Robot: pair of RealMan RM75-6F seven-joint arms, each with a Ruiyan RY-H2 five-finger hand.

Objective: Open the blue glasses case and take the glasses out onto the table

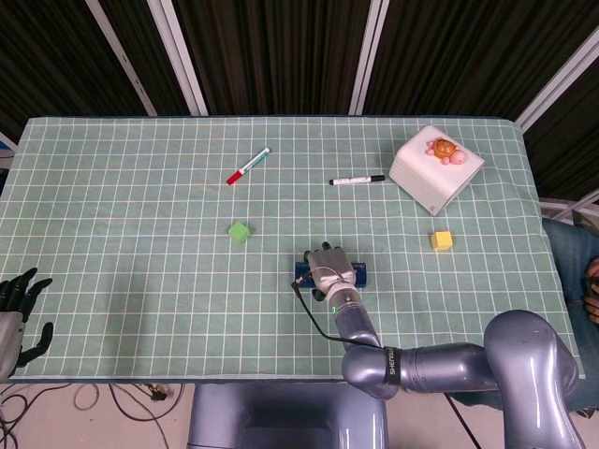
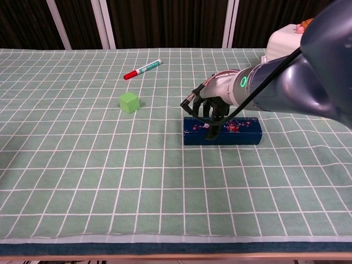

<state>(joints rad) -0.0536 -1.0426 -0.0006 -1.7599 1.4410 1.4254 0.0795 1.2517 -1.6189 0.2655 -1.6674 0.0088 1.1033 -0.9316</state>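
The long dark blue glasses case with a floral print on its lid (image 2: 223,131) is lying flat and closed on the green checked tablecloth (image 2: 82,165), toward the near side of the table, and everything else is placed here relative to it. The right hand (image 2: 212,110) is reaching over the case from the near right side, its dark fingers (image 2: 211,125) curled downward and pressing on the left half of the lid; whether they are actually gripping the case or only touching it cannot be told from either view. In the head view the same hand (image 1: 328,269) is covering the middle of the case (image 1: 360,273), so that only the two ends of the case are showing.

The left hand (image 1: 19,304) is hanging well away from the case, off the table's near left corner, with its fingers spread apart and holding nothing.

A small green cube (image 2: 129,102) is sitting to the left of the case and a little farther back. A red-capped marker pen (image 2: 142,69) is lying beyond the cube, well behind the case. A black-capped marker pen (image 1: 357,180) is lying behind the case, toward the far side. A small yellow cube (image 1: 442,240) is sitting to the right of the case. A white box (image 1: 435,170) carrying an orange and pink toy turtle (image 1: 446,150) is standing far behind and to the right of the case.
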